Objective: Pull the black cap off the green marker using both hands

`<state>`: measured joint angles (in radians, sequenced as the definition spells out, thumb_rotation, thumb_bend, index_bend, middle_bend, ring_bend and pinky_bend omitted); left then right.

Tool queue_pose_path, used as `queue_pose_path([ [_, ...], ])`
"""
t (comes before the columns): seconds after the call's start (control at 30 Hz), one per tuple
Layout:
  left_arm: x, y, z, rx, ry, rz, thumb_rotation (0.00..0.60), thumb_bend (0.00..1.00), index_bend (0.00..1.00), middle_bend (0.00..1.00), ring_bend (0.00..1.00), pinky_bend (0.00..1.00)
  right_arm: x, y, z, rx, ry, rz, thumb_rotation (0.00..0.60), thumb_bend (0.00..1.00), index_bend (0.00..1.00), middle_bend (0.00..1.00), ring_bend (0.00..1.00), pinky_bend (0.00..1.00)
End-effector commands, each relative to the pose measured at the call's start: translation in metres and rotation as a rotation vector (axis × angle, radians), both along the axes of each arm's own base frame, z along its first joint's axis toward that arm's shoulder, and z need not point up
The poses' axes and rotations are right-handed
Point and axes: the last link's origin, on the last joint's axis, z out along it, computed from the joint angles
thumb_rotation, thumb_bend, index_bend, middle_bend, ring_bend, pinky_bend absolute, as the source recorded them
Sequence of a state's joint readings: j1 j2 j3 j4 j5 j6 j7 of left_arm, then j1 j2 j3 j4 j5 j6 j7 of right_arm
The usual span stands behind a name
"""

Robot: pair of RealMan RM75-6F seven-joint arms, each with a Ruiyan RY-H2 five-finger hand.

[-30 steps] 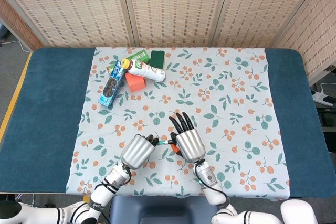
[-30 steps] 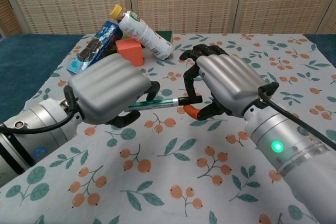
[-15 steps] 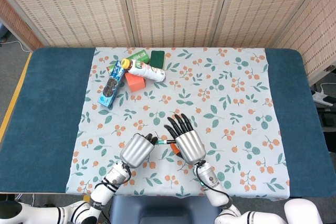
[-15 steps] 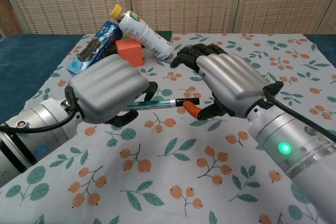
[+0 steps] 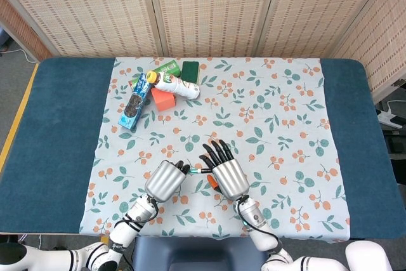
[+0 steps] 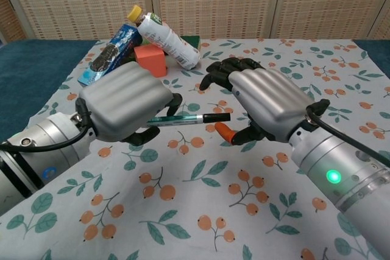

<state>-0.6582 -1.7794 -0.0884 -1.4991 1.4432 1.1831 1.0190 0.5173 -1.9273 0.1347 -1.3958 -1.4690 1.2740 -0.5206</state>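
Note:
My left hand (image 6: 125,105) (image 5: 166,181) grips the green marker (image 6: 177,120) by its barrel, holding it level above the cloth. The marker's black cap (image 6: 216,117) sticks out to the right, free of any fingers. My right hand (image 6: 265,101) (image 5: 226,172) hovers just beyond the cap with its fingers spread and curved over it, not touching it. An orange-tipped thumb (image 6: 223,131) sits below the cap. In the head view only a short bit of the marker (image 5: 197,171) shows between the hands.
At the back left lie a tilted white bottle with a yellow cap (image 6: 164,35), a blue cookie pack (image 6: 109,53), an orange block (image 6: 151,60) and a dark green block (image 5: 189,69). The flower-print cloth (image 5: 285,112) covers the blue table (image 5: 57,131).
My right hand's fingers, which were closed around the cap a second ago, have opened and let go of it. The left hand and marker stayed almost still.

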Motion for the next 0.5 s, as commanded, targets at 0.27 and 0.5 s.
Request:
queue_pose_path([
  [0.27,0.0007,-0.0024,-0.0003,-0.005,0.001,-0.006,0.6,0.41,0.73,0.85,0.84,0.98,0.0005,-0.0015,-0.0039,-0.006,-0.006,-0.012,0.6,0.3,0.47,0.08,0.0,0.0],
  [0.5,0.0013,-0.0032,0.0004,-0.005,0.001,-0.009,0.6,0.41,0.73,0.85,0.84,0.98,-0.0001,-0.0026,-0.0032,-0.009,-0.008,-0.017,0.6,0.3,0.48,0.08,0.0,0.0],
])
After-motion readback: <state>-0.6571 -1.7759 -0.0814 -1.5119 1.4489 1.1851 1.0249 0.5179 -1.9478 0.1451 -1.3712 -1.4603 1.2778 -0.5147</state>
